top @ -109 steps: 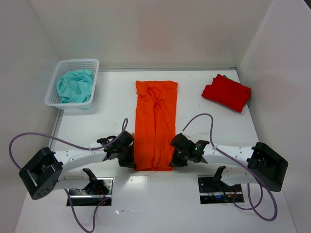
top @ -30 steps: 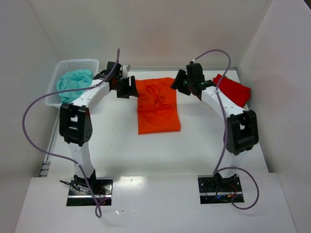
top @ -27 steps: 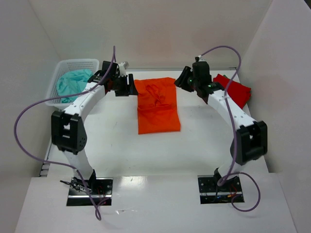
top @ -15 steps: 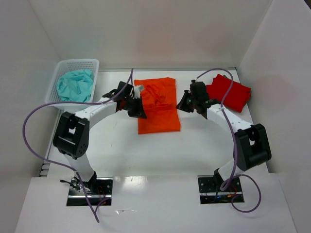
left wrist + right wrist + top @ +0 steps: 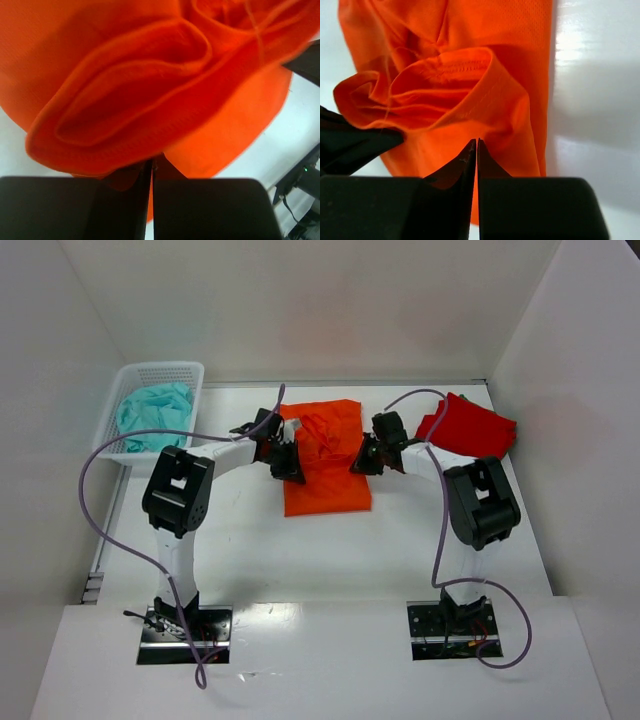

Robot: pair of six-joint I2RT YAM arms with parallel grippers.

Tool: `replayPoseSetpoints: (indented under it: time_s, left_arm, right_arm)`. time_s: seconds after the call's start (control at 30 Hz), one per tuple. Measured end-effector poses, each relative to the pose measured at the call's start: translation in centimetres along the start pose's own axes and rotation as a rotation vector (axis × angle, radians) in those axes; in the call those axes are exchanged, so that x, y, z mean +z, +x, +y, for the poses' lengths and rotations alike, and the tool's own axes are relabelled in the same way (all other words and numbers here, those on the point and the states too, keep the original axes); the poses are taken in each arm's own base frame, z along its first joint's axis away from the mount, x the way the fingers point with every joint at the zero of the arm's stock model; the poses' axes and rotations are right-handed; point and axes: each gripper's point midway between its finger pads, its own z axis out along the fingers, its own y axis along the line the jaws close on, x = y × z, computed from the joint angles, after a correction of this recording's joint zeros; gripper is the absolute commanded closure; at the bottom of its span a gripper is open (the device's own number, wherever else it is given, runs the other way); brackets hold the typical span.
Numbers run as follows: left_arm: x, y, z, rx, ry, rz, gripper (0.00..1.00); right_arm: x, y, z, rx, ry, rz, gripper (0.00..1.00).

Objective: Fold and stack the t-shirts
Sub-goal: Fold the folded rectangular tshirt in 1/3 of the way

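Observation:
The bright orange t-shirt [image 5: 327, 488] lies folded at mid-table, its far part bunched up between my grippers. My left gripper [image 5: 288, 458] is shut and empty over the shirt's left edge. My right gripper [image 5: 363, 460] is shut and empty over its right edge. In the left wrist view the orange cloth [image 5: 150, 75] lies in a hemmed fold beyond the closed gripper [image 5: 151, 165]. The right wrist view shows the same fold [image 5: 470, 85] at its closed gripper [image 5: 476, 143]. The deeper red t-shirt [image 5: 470, 430] lies folded at the far right, apart from both grippers.
A white mesh basket [image 5: 190, 375] with a teal cloth [image 5: 152, 415] stands at the far left. Purple cables loop from both arms over the table. White walls close in the left, back and right. The left gripper's dark body [image 5: 350, 145] shows in the right wrist view.
Both grippers have come back from the shirt's far end toward its middle and closer together, and the orange cloth's far part has bunched up between them.

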Motion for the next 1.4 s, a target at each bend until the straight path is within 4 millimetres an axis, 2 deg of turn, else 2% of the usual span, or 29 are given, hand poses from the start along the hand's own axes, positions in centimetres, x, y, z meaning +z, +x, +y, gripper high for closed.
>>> replayPoseSetpoints:
  time_s: [0.2, 0.43, 0.67, 0.77, 0.87, 0.9, 0.97, 1.0, 1.03, 1.1, 1.13, 1.17, 1.27, 1.33, 1.4]
  left_arm:
    - [-0.2, -3.2, 1.3, -0.024, -0.012, -0.046, 0.9]
    - [-1.0, -6.2, 2.4, -0.033, -0.014, -0.105, 0.89]
    - [0.6, -5.6, 3.8, -0.052, -0.025, -0.071, 0.86]
    - [0.8, -5.7, 3.9, -0.055, -0.021, -0.07, 0.83]
    - [0.7, -5.8, 4.0, -0.052, -0.025, -0.075, 0.72]
    - [0.6, -5.9, 3.9, -0.051, -0.024, -0.077, 0.58]
    - [0.1, -6.2, 3.6, -0.04, -0.028, -0.088, 0.35]
    - [-0.5, -6.5, 3.4, -0.035, -0.029, -0.1, 0.26]
    - [-1.2, -6.9, 2.9, -0.029, -0.028, -0.117, 0.22]
    - [-2.6, -7.3, 2.1, -0.008, -0.014, -0.139, 0.17]
    - [-4.1, -7.5, 0.9, 0.014, 0.009, -0.16, 0.14]
    - [-5.4, -7.6, -0.1, 0.034, 0.03, -0.179, 0.13]
    - [-8.5, -6.9, -2.5, 0.078, 0.051, -0.232, 0.12]
    - [-10.1, -4.9, -4.1, 0.099, 0.061, -0.244, 0.12]
    - [-10.8, -2.5, -4.8, 0.098, 0.06, -0.232, 0.11]
  right_arm:
    - [2.6, -1.1, 0.2, 0.0, 0.006, 0.009, 0.91]
    - [3.8, -3.1, 0.7, -0.01, 0.001, -0.023, 0.9]
    - [4.8, -4.0, -1.5, 0.015, 0.033, -0.026, 0.9]
    - [5.3, -4.8, -1.6, 0.016, 0.029, -0.032, 0.9]
    - [5.7, -5.7, -1.5, -0.002, 0.029, -0.046, 0.86]
    - [5.7, -5.8, -1.5, -0.005, 0.031, -0.048, 0.83]
    - [5.6, -5.8, -1.6, -0.011, 0.037, -0.049, 0.65]
    - [5.4, -5.9, -1.6, -0.014, 0.039, -0.053, 0.47]
    - [5.0, -6.1, -1.4, -0.018, 0.041, -0.059, 0.31]
    - [3.1, -6.7, -0.8, -0.033, 0.038, -0.088, 0.24]
    - [2.0, -7.0, -0.4, -0.037, 0.035, -0.105, 0.2]
    - [0.8, -7.3, 0.1, -0.042, 0.027, -0.126, 0.19]
    - [-4.5, -7.8, 1.6, -0.058, -0.008, -0.214, 0.19]
    - [-7.2, -7.0, 1.7, -0.06, -0.022, -0.247, 0.19]
    - [-8.4, -5.7, 1.1, -0.055, -0.017, -0.247, 0.19]
